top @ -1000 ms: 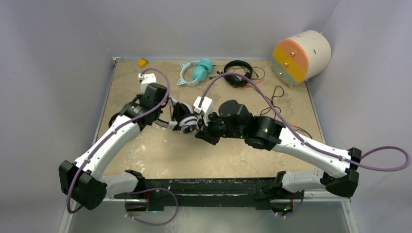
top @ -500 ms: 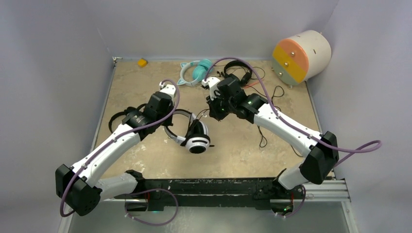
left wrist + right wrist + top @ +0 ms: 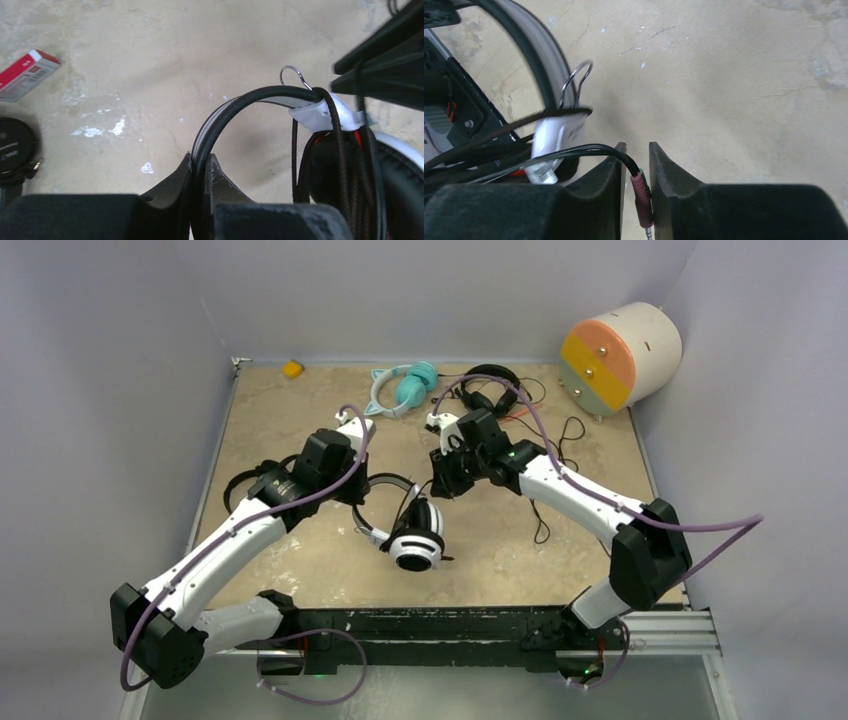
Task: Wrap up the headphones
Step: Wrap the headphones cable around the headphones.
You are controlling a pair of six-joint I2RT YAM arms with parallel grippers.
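Mid-table, left hand (image 3: pixel 200 164) pinches headphones (image 3: pixel 417 545) band; right arm (image 3: pixel 572 496) angled leftward

Earcup (image 3: pixel 400 170) of white-and-black headset (image 3: pixel 240 100) running off left-wrist view's right edge; red box (image 3: pixel 25 74) being clipped at left. Plug (image 3: pixel 642 200) tip being cut by right-wrist view's bottom. Left arm (image 3: pixel 230 530) covering part of black headset (image 3: pixel 232 488).
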